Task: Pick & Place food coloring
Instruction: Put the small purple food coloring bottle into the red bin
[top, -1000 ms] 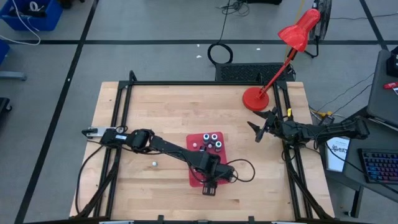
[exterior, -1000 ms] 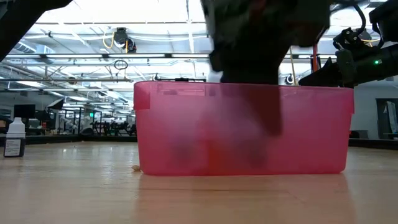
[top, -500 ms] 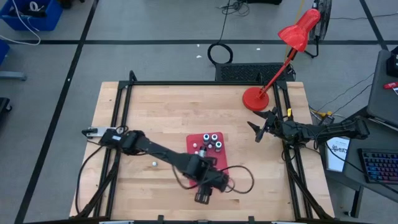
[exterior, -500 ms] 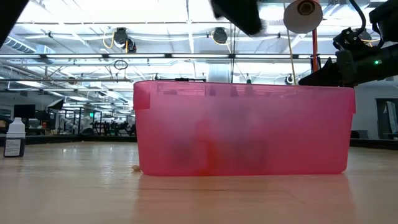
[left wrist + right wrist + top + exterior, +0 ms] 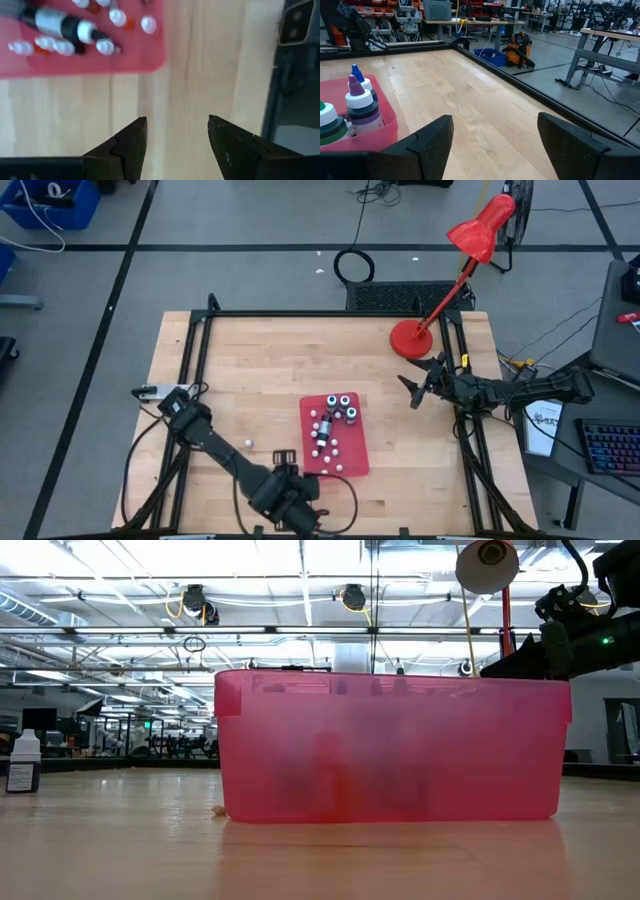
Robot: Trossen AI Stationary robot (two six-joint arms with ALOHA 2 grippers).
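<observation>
The food coloring sits in the red tray [image 5: 360,465]. Three stubby bottles [image 5: 343,404] stand at its far end and one bottle [image 5: 55,25] lies on its side mid-tray, among several small white-capped bottles [image 5: 330,452]. One small white-capped bottle stands on the bare table left of the tray. My left gripper [image 5: 284,458] hangs open, pointing down, left of the tray's near-left corner [image 5: 161,62], with only bare wood between its fingers. My right gripper [image 5: 415,390] waits open at the table's right side, level, facing the tray's bottles [image 5: 362,107].
A red desk lamp stands on its round base [image 5: 410,337] at the far right of the table. Black frame rails [image 5: 190,380] run along the table's sides. Bare wood lies left of the tray. In the low view the tray's pink wall [image 5: 390,745] fills the middle.
My left gripper has risen out of the tray's near end and swung toward the table's left and near edges, rolling as it went. The tray's near half, with the lying bottle and the small white-capped bottles, now shows uncovered.
</observation>
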